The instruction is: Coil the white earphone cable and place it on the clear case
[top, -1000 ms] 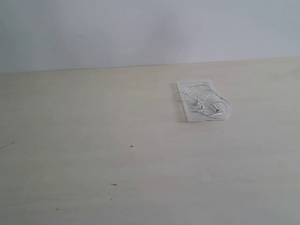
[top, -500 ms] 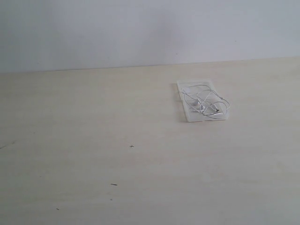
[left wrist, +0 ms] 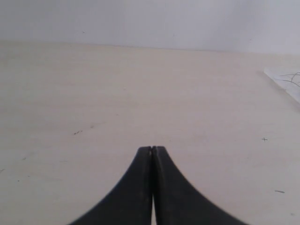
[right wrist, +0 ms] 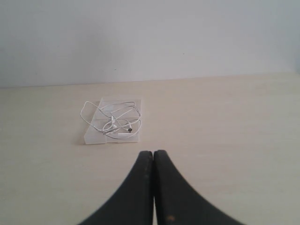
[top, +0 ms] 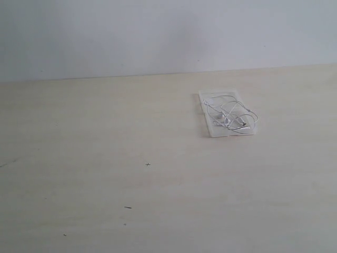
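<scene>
The white earphone cable [top: 231,114] lies in loose loops on top of the clear case [top: 209,130], right of centre on the pale wooden table. One loop hangs slightly past the case's right edge. The right wrist view shows the cable [right wrist: 114,119] and the case [right wrist: 93,137] ahead of my right gripper [right wrist: 153,152], which is shut and empty, well short of them. My left gripper [left wrist: 152,148] is shut and empty over bare table, with only a corner of the case [left wrist: 287,83] at the frame's edge. Neither gripper appears in the exterior view.
A plain pale wall [top: 158,37] rises behind the table's far edge. Small dark specks [top: 148,164] mark the tabletop [top: 105,158] left of the case.
</scene>
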